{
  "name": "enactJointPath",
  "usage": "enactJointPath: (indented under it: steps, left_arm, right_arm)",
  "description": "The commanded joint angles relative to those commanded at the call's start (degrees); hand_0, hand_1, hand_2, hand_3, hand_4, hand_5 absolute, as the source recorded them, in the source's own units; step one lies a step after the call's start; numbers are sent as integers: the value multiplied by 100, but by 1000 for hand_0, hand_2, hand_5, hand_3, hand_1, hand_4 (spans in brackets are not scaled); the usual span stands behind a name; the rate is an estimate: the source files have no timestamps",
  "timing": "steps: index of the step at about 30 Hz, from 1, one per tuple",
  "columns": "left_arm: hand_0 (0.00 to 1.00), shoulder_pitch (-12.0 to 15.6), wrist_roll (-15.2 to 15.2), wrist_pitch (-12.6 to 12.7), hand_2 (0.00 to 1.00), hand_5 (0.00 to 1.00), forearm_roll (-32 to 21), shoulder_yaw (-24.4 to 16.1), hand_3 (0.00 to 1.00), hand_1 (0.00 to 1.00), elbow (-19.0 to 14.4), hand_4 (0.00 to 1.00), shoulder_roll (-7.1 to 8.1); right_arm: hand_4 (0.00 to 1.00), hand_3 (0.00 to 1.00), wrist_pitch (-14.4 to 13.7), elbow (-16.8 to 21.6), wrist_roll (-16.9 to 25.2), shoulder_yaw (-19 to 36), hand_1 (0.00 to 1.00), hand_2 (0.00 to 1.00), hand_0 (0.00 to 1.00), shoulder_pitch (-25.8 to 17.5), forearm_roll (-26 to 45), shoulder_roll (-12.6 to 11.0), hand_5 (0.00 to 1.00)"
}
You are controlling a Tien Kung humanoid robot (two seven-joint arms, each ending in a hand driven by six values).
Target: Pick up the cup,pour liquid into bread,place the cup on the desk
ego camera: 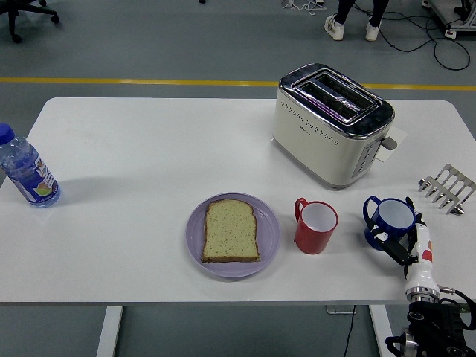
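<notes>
A blue cup (387,217) with one handle stands on the white table (149,156) at the right front. My right hand (399,232) comes up from the lower right corner and its black fingers (384,238) wrap the cup's near and right sides. The cup rests on the table. A slice of bread (231,230) lies on a purple plate (269,234) at the front middle. A red cup (315,226) stands between the plate and the blue cup. My left arm is out of view.
A cream toaster (331,123) stands behind the cups. A metal toast rack (447,189) sits at the right edge. A water bottle (27,169) stands at the far left. A person's feet (349,28) show on the floor beyond the table.
</notes>
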Motion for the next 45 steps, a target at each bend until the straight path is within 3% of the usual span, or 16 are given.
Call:
enactJointPath:
  steps: [1,2,7,8,20,21,26,44,45]
  left_arm:
    - [635,-1,0,0,657,835,1,1,553,647,1,323,0]
    - [635,-1,0,0,657,835,2,1,553,646,1,323,0]
    - [635,1,0,-1,657,835,-1,-13,553,646,-1,323,0]
    - [635,5,0,-1,657,835,2,-16,554,646,-4,324,0]
    - [635,52,0,-3,657,835,-15,24,553,646,-1,323,0]
    - [635,55,1,-3,657,835,-19,34,553,646,0,323,0]
    - [635,58,1,-5,657,835,-22,51,553,646,-2,324,0]
    - [635,23,3,-4,657,835,1,-44,554,646,-1,324,0]
    - [635,20,4,-4,657,835,2,-44,555,646,-1,324,0]
  right_arm:
    - [941,939,-7,-15,26,-15,757,897,901,3,45,1,187]
    - [896,909,-9,-18,32,-19,717,853,821,4,56,2,127]
    - [896,909,-13,-81,149,-33,717,853,821,-2,257,7,127]
    - [806,868,-12,-87,149,-32,621,806,647,-4,287,6,32]
    - [784,828,-76,-78,149,-40,581,765,593,-51,548,4,8]
    - [750,761,-85,-67,149,-34,523,671,511,-59,569,3,11]
    - [724,742,-95,-5,149,-10,518,650,513,-84,571,-3,2]
    - [716,695,-198,1142,149,285,476,592,485,-136,80,-159,4]
    - [709,659,-200,1185,149,300,437,562,434,-133,38,-173,6]
